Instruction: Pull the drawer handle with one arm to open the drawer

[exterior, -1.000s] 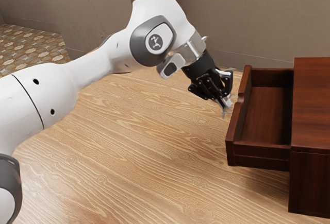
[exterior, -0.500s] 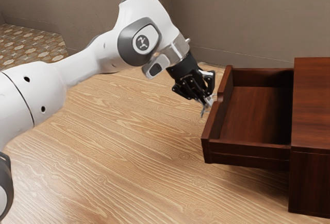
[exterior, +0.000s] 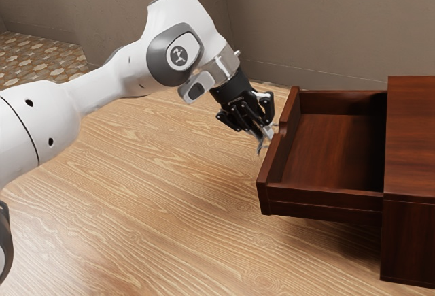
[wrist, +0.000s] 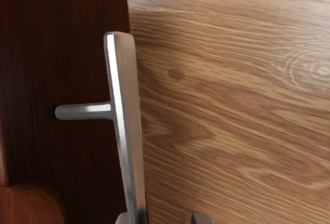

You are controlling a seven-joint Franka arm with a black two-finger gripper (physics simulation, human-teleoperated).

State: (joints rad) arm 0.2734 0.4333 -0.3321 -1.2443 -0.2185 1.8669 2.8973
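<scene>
The drawer point(exterior: 326, 152) stands pulled out of the dark cabinet point(exterior: 410, 173), and its front faces the exterior view's left. The metal handle point(wrist: 124, 131) has its long bar running along that front. The end effector point(exterior: 264, 138) is spread, with the bar between its fingers, close against one.

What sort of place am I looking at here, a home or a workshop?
Probably a simulated home-style room: a dark wooden cabinet with its drawer pulled out, standing on a wood-grain surface, with plain beige walls and patterned floor tiles beyond.
</scene>
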